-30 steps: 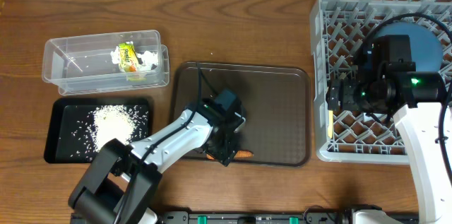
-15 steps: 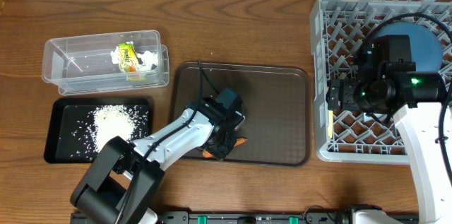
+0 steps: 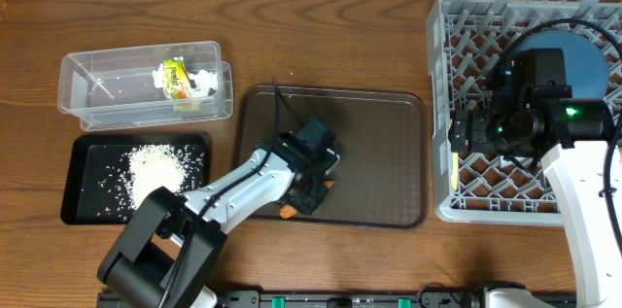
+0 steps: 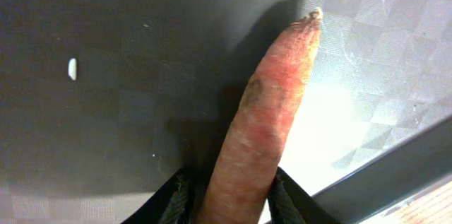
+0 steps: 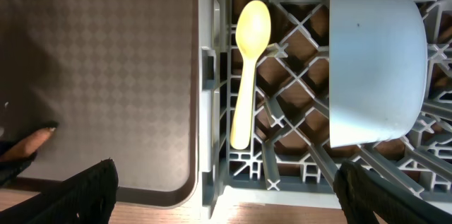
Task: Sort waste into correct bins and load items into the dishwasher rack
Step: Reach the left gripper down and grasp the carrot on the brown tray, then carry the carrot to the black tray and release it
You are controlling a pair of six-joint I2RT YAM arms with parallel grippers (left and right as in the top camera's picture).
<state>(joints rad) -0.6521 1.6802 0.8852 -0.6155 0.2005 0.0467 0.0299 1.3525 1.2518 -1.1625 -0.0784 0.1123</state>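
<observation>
Left tool pinches carrot; lift clear, carry to black tray, tabletop's near-left corner. Right tool agape, empty.

In the overhead view the left claw covers most of the carrot; we see only its orange ends. In the left wrist view its thick end runs off the bottom edge between dark fingers, themselves cut off. The right arm hides part of the dark blue plate, and the right edge clips the dishwasher rack.
</observation>
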